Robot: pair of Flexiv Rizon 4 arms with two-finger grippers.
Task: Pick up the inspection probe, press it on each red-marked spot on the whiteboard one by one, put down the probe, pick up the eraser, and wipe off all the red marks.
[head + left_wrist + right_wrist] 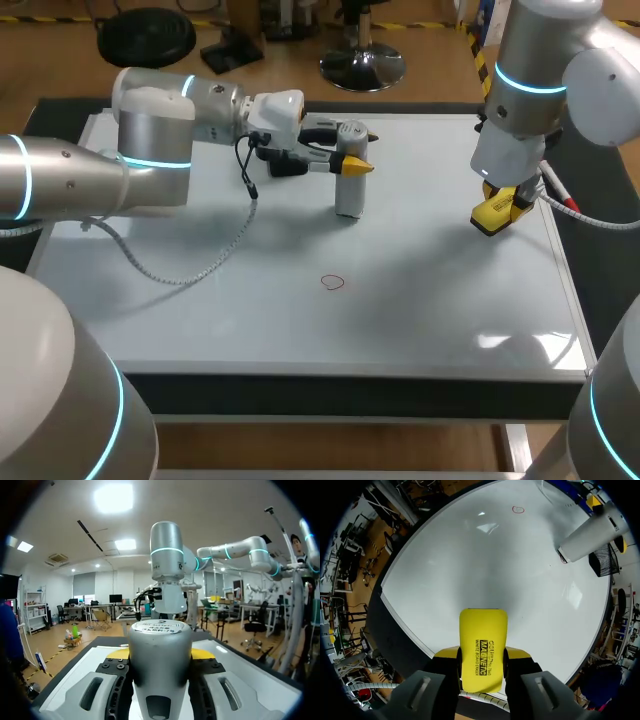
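Note:
The silver cylindrical probe (349,180) stands upright with its base on the whiteboard (420,300), at the back middle. My left gripper (357,166) reaches in from the left, shut on the probe's upper part. In the left wrist view the probe (160,665) fills the space between the fingers. One red circle mark (333,282) lies on the board in front of the probe, also seen as a red mark (518,509) far ahead of the right gripper. My right gripper (503,200) holds the yellow eraser (495,213) low over the board's right side; the eraser (483,650) sits clamped between its fingers.
A grey coiled cable (200,265) from my left arm droops onto the board's left half. The board's right frame edge (565,280) runs close to the right gripper. In the right wrist view the probe (587,534) stands far ahead of the eraser.

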